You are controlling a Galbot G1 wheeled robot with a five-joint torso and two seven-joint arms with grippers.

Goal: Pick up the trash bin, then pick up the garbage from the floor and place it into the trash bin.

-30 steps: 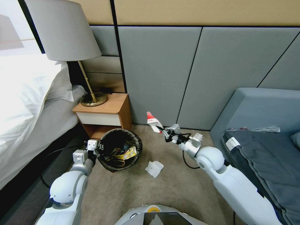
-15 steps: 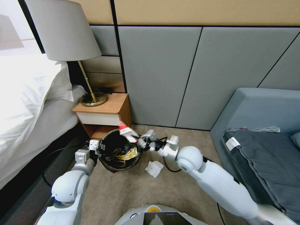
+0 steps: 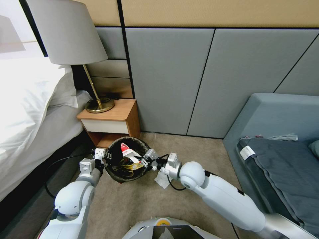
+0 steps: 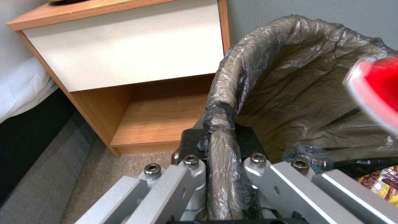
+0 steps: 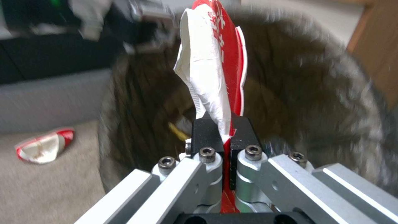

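head: high, downward | wrists: close | shared: trash bin (image 3: 128, 159)

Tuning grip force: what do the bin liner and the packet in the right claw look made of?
Bin liner: thin brown-black plastic film, glossy and crinkled, bunched over the rim. Snack packet: probably thin plastic wrapper, red print outside, plain white inside, creased and limp, pinched in the right claw.

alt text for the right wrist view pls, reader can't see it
The right hand is shut on a red-and-white snack packet, holding it upright over the open mouth of the bag-lined trash bin. On the carpet beside the bin lies another crumpled red-and-white wrapper.
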